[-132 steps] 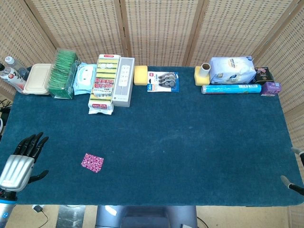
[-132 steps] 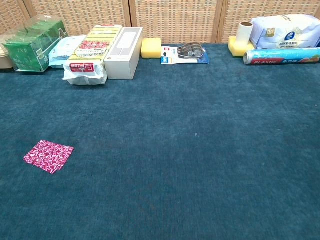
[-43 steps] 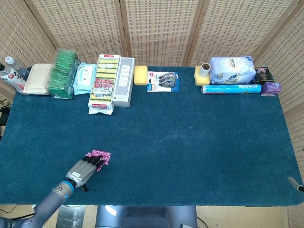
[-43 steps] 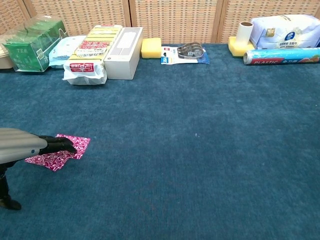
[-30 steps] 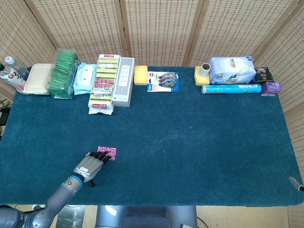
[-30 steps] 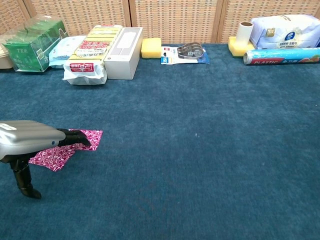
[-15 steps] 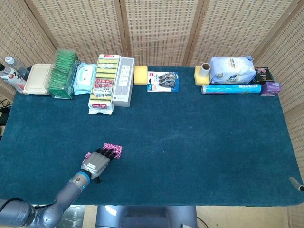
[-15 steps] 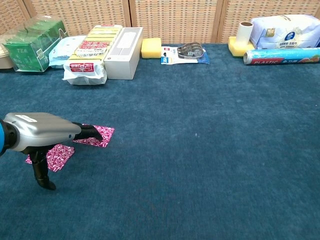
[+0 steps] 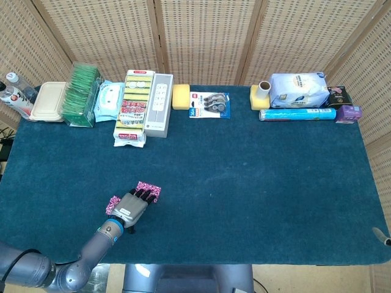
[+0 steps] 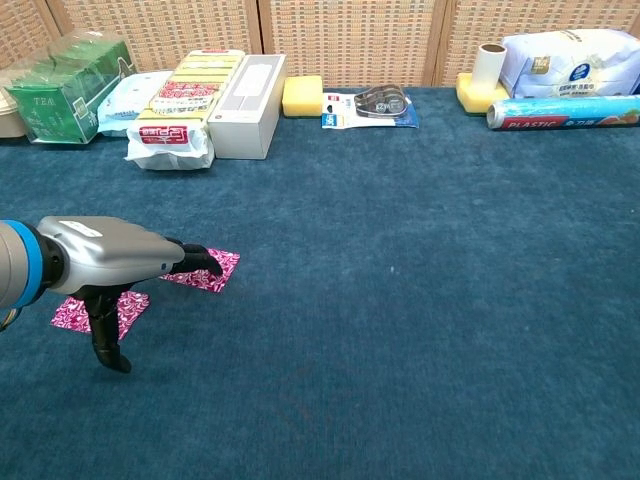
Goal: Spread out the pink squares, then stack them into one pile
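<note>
My left hand [image 9: 133, 207] lies low over the blue cloth near the front left, fingers stretched forward and thumb hanging down. Its fingertips [image 10: 203, 263] press on one pink patterned square [image 10: 214, 271], whose far edge shows beyond the fingers [image 9: 149, 190]. The rest of the pink squares [image 10: 72, 312] lie behind and to the left, partly under the hand, also showing as the pink pile [image 9: 112, 204] in the head view. The slid square lies apart from that pile. Only a sliver of my right hand [image 9: 384, 238] shows at the table's front right corner.
Along the back edge stand a tea box [image 10: 62, 90], a wipes pack [image 10: 128, 98], a sponge pack [image 10: 178, 118], a white box [image 10: 248, 105], a yellow sponge [image 10: 302, 96], a tape pack [image 10: 368, 105], a plastic-wrap roll [image 10: 565, 112] and a blue-white bag [image 10: 570, 60].
My left hand has slid forward and to the right, pushing the top pink square off the pile and further right; the remaining squares stayed behind.
</note>
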You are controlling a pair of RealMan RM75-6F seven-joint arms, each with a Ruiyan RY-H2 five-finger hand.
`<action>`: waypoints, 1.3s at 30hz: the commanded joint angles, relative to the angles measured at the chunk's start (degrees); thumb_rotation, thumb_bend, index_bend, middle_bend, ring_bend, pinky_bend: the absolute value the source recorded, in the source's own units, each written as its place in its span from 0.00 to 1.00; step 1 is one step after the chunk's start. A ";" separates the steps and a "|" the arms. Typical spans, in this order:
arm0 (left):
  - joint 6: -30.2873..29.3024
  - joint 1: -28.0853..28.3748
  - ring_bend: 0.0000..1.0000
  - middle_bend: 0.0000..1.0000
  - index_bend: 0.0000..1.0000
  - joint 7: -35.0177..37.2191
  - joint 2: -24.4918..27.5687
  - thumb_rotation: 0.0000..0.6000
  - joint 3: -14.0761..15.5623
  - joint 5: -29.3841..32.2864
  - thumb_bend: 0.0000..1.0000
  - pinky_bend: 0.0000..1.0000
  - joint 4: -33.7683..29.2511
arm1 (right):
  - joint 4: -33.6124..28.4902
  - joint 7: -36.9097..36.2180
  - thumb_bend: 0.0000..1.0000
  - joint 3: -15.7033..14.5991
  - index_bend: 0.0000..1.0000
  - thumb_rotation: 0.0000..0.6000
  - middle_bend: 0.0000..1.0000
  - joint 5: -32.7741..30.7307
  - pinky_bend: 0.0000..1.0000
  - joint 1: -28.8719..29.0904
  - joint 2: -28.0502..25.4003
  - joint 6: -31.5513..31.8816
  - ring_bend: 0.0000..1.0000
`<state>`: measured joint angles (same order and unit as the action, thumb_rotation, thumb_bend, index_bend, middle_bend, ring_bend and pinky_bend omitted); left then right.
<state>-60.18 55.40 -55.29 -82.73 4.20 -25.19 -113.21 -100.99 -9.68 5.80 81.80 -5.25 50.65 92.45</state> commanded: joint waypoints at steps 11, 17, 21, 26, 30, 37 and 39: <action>-1.28 -0.66 0.00 0.00 0.00 4.15 4.91 1.00 2.12 -6.04 0.08 0.09 -5.16 | 0.21 -0.72 0.02 0.06 0.21 1.00 0.05 -0.12 0.00 -0.07 -0.19 -0.05 0.00; 1.06 -6.32 0.00 0.00 0.00 12.66 11.79 1.00 7.47 -18.94 0.08 0.09 -7.44 | -0.08 -0.21 0.02 -0.05 0.21 1.00 0.05 0.14 0.00 -0.06 -0.10 0.02 0.00; 2.18 -11.10 0.00 0.00 0.00 18.90 15.64 1.00 12.20 -29.53 0.08 0.09 -6.93 | -0.10 -0.07 0.02 -0.08 0.21 1.00 0.05 0.19 0.00 0.02 -0.05 -0.10 0.00; 2.89 -14.68 0.00 0.00 0.00 24.44 17.25 1.00 14.60 -38.83 0.08 0.09 -4.28 | -0.08 -0.25 0.02 -0.09 0.21 1.00 0.05 0.21 0.00 -0.08 -0.10 0.06 0.00; 2.75 -17.38 0.00 0.00 0.00 28.78 18.00 1.00 16.01 -44.21 0.08 0.09 -1.58 | 0.08 -0.67 0.02 -0.02 0.21 1.00 0.05 0.07 0.00 -0.19 -0.20 0.19 0.00; 2.57 -20.23 0.00 0.00 0.00 32.73 18.20 1.00 15.81 -47.10 0.08 0.09 2.19 | -0.19 -0.49 0.02 -0.11 0.21 1.00 0.05 0.20 0.00 -0.02 -0.29 -0.17 0.00; 3.05 -20.44 0.00 0.00 0.00 32.89 17.72 1.00 15.03 -46.85 0.08 0.09 3.25 | -0.30 -0.34 0.02 -0.07 0.21 1.00 0.05 0.08 0.00 0.02 -0.30 -0.23 0.00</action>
<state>-57.58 35.33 -22.67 -64.68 19.81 -72.10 -110.77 -101.28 -10.03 5.72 81.89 -5.24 50.35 92.23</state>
